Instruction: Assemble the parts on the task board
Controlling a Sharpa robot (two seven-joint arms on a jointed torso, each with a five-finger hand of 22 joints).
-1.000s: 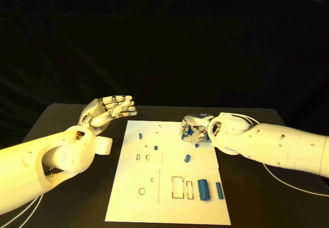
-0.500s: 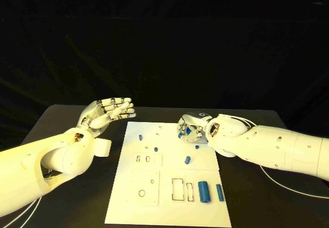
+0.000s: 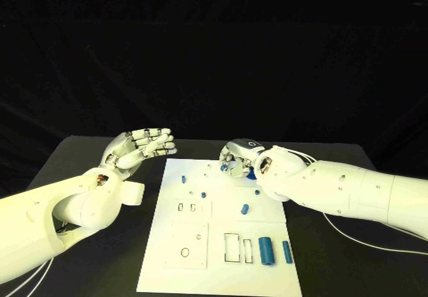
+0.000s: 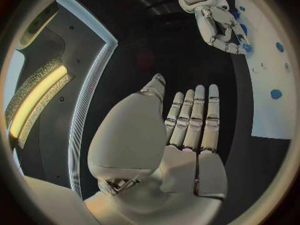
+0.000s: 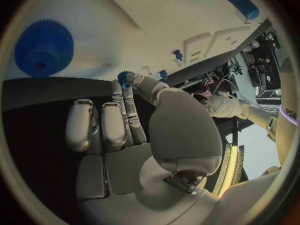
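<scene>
Here, right hand [image 3: 239,162] pinching blue gear [image 5: 124,78]

- Setting: a robotics laboratory or test cell, staged for recording rather than a home or a shop.
- Counter [image 3: 80,154]: black top, matt, with black backdrop closing off all ground behind it in the head view.
- Task board [image 3: 223,247]: white plate laid centrally on the counter, with outlined slots and small blue parts [image 3: 265,249] set out on it, a bench-test fixture.
- Cabling: a white cable [image 3: 375,242] lies loose on the counter by the right arm.
- Right wrist view: a cluttered equipment area [image 5: 265,60] with stands and wiring beyond the counter edge, details too small to tell.
- Left wrist view: a lit strip lamp [image 4: 34,102] set in a dark grey panel.
</scene>
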